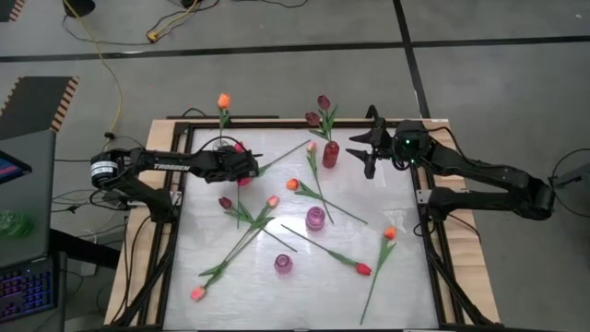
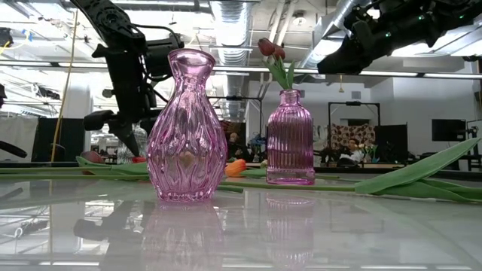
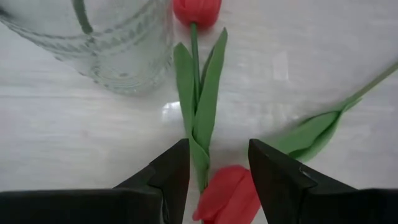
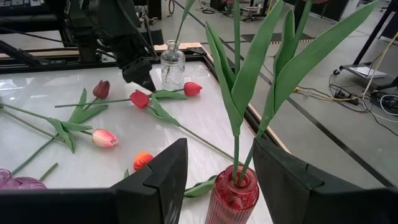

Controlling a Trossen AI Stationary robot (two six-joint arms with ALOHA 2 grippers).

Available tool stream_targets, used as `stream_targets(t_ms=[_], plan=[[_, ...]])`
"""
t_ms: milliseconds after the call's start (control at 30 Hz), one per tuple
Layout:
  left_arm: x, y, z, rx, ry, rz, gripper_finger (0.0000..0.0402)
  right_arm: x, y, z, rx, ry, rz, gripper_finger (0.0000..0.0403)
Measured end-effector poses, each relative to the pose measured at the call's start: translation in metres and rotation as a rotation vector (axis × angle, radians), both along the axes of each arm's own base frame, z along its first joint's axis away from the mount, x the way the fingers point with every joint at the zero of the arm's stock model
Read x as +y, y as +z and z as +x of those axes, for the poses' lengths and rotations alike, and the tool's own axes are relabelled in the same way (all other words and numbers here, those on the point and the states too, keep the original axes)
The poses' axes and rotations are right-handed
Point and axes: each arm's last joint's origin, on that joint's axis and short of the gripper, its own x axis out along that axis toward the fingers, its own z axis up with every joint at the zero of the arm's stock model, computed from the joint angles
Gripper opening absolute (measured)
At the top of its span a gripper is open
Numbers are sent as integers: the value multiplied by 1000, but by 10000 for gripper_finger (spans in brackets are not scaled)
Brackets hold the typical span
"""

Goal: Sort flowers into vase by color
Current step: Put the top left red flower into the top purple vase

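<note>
Flowers: a red tulip (image 3: 227, 194) lies between the left gripper's (image 3: 217, 163) parted fingers.
The high view shows the right gripper (image 4: 219, 163) (also apart) to the right of the red vase (image 4: 231, 198).

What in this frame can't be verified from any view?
- Clear vase: left wrist view cuts off its top, and the left tool covers it from above.
- Maroon tulips in the red vase: heads cut off in right wrist view.
- Left tool's contact with the red tulip: unclear.

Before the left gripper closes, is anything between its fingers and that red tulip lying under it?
Nothing visible. The left gripper hangs open right above the red tulip, whose head shows in the gap between its fingers. The clear vase stands off to one side.
</note>
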Motion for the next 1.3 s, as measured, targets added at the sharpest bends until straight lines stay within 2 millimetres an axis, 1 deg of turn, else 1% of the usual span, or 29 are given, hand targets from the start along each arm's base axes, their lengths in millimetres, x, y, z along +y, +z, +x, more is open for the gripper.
stream_targets(t_ms=[300, 667, 867, 1000, 1300], plan=[[1, -2, 0, 4, 20, 7, 151, 0, 0, 0, 0, 0, 0, 207], [4, -34, 8, 117, 29, -35, 151, 0, 0, 0, 0, 0, 0, 207], [4, -40, 10, 150, 6, -39, 149, 0, 0, 0, 0, 0, 0, 207], [4, -39, 9, 146, -2, -37, 128, 0, 0, 0, 0, 0, 0, 207], [3, -37, 10, 130, -8, -38, 45, 0, 0, 0, 2, 0, 1, 207]])
